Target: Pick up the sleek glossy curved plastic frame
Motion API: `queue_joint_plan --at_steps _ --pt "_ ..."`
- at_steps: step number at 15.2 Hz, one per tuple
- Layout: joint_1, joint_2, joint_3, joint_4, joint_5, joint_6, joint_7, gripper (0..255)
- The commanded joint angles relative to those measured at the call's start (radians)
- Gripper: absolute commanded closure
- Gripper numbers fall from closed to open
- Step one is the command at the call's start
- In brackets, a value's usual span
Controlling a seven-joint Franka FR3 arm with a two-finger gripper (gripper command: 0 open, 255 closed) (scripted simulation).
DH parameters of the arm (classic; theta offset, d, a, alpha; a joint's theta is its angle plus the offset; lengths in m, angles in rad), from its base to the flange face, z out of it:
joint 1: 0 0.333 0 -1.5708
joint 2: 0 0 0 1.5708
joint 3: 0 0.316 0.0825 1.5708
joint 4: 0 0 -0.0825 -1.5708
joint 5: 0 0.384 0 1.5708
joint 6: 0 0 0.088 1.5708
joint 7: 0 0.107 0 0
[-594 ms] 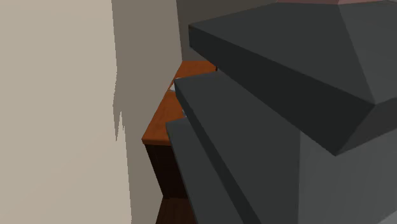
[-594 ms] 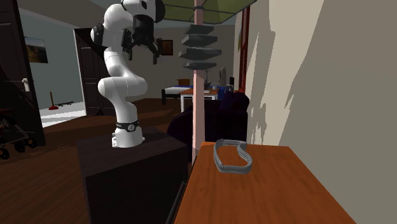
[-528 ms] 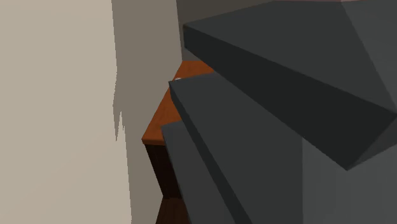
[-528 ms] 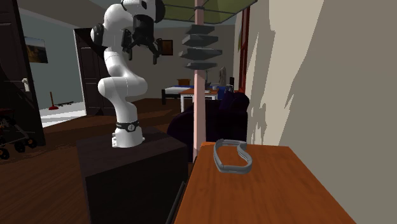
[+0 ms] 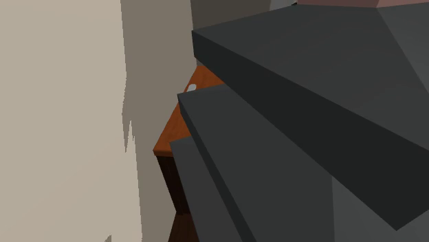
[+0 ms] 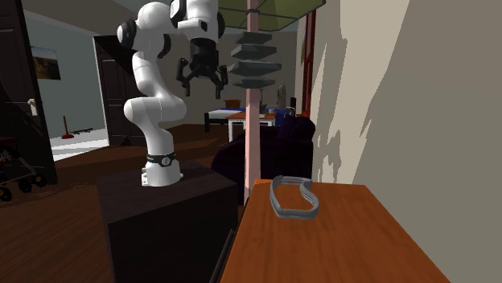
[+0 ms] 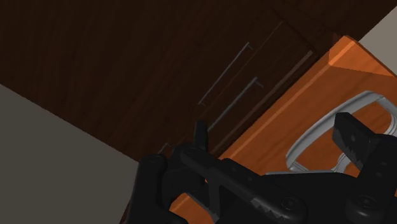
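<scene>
The orange-brown wooden table (image 6: 322, 249) runs along a beige wall (image 6: 418, 96). Toward its far end the frame (image 6: 294, 198) lies flat, a thin grey closed loop with a wavy, curved outline. Beyond, high above the dark stand (image 6: 161, 217), the gripper (image 6: 201, 82) hangs with its fingers spread wide, holding nothing, well apart from the frame.
</scene>
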Motion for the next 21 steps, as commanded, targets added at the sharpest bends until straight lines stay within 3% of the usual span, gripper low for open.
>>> queue_joint_plan --at_steps 1,11,21 --pt "0.000 0.066 0.017 0.014 0.014 0.046 0.039 0" --pt "0.001 0.428 0.089 0.152 0.043 0.237 0.224 0" --pt "0.029 0.818 0.114 0.420 0.024 0.335 0.391 0"
